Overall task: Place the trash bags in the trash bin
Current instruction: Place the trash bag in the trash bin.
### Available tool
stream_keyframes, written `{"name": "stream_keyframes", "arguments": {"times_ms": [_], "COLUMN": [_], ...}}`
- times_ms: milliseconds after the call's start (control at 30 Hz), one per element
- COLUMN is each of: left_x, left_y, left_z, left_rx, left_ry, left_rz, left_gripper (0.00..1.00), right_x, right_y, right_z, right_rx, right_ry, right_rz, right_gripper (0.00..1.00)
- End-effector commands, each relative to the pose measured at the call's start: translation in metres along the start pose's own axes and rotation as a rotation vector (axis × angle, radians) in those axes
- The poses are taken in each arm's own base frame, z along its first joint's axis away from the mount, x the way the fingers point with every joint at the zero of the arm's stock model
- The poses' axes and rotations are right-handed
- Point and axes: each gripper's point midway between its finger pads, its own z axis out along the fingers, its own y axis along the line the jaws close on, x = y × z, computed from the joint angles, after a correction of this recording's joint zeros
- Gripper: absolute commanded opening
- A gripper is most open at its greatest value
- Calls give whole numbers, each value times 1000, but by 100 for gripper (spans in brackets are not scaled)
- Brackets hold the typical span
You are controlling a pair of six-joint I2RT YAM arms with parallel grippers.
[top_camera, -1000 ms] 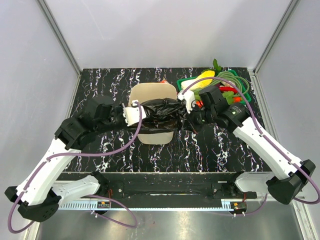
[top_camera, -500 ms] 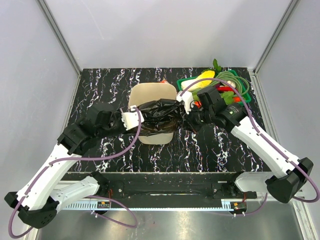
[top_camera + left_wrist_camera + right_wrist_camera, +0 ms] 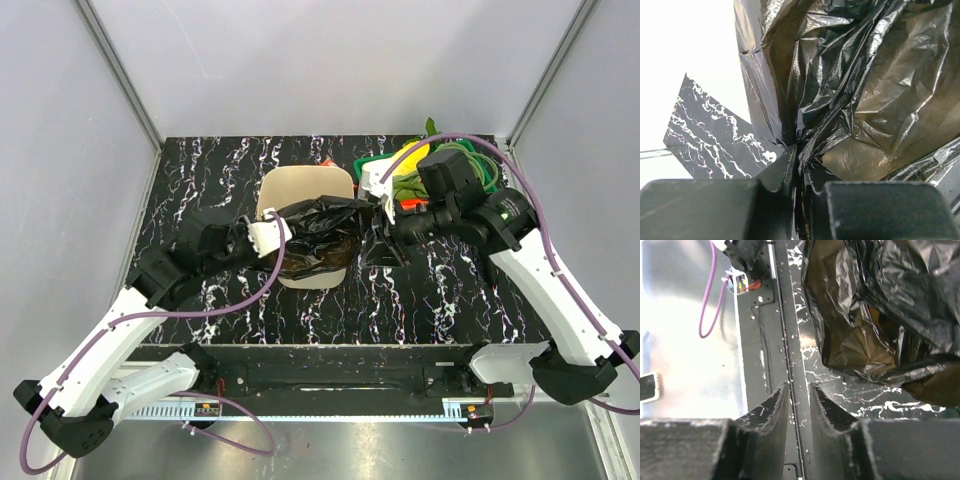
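Black, glossy, crinkled plastic trash bag [image 3: 320, 235] lies over the near half of the tall cream plastic trash bin [image 3: 300, 185] at mid-table. It sags over the opening, and one flap trails off the bin's right side onto the black white-veined tabletop [image 3: 200, 170]. I see only bare cream wall in the far half of the bin. What lies beneath the sheet is hidden from me.

My left gripper [image 3: 272, 232] sits at the bin's near-left rim. In its wrist view the gripper [image 3: 797, 200] has its jaws almost together, pinching a fold of the bag [image 3: 880, 100].

My right gripper [image 3: 388, 215] hangs just right of the bin. Its wrist view shows the gripper [image 3: 795, 390] with jaws slightly parted and empty, the bag [image 3: 900, 280] apart from them.

At far right, the green plastic tray [image 3: 362, 165] holds yellow, red and green items, partly behind my right arm.
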Motion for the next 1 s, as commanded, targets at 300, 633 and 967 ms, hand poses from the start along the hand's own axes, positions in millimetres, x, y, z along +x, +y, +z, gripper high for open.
{"name": "stream_keyframes", "arguments": {"times_ms": [300, 633, 967], "left_x": [-21, -18, -19], "left_y": [20, 27, 31], "left_z": [4, 2, 5], "left_rx": [-80, -125, -146], "left_ry": [-65, -57, -61], "left_rz": [-38, -47, -63], "left_gripper": [13, 13, 13], "right_x": [-30, 18, 60], "right_y": [-35, -62, -79], "right_z": [46, 44, 52], "right_rx": [52, 238, 305], "right_ry": [-22, 78, 165], "right_rz": [73, 71, 71], "right_gripper": [23, 7, 4]}}
